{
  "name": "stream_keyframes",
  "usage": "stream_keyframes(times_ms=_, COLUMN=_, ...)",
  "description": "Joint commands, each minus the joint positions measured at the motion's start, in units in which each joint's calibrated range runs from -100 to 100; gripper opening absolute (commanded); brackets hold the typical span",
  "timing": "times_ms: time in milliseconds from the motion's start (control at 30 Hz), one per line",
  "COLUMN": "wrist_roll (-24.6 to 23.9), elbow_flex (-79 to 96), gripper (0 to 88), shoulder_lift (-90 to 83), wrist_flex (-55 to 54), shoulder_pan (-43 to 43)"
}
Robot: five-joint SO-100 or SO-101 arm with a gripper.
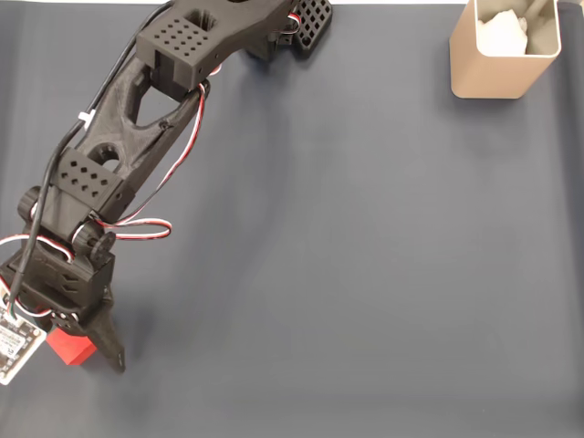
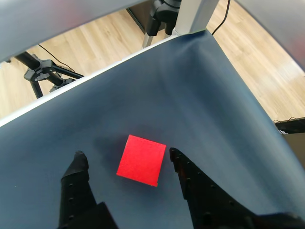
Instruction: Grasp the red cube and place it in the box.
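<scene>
Dark grey-blue cloth (image 1: 365, 274) covers the table. The red cube (image 2: 142, 160) sits on it at the lower left of the fixed view, mostly hidden there under the black arm (image 1: 119, 146), with one red corner (image 1: 71, 348) showing. In the wrist view the gripper (image 2: 126, 157) is spread open, one finger either side of the cube; the right fingertip (image 2: 175, 155) is just beside the cube's edge, possibly touching, hard to tell. The left fingertip (image 2: 78, 160) stands clear of it. The tan box (image 1: 488, 68) stands at the top right of the fixed view, well apart from the cube, with something white (image 1: 504, 32) inside. Wood floor (image 2: 95, 43) and a black stand (image 2: 45, 74) lie past the table edge.
</scene>
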Motion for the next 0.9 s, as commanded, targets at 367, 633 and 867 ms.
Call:
stream_keyframes(times_ms=367, wrist_roll=0.2, elbow_flex=-4.54, gripper=31.9, shoulder_lift=0.86, wrist_flex=-0.89, shoulder_pan=1.39)
stream_keyframes(times_ms=633, wrist_roll=0.39, elbow_flex=-4.63, gripper=24.2, shoulder_lift=0.6, wrist_flex=-0.89, shoulder_pan=1.25)
stream_keyframes(times_ms=867, wrist_roll=0.83, elbow_flex=-4.54, gripper=19.5, shoulder_lift=0.34, wrist_flex=-0.89, shoulder_pan=1.25)
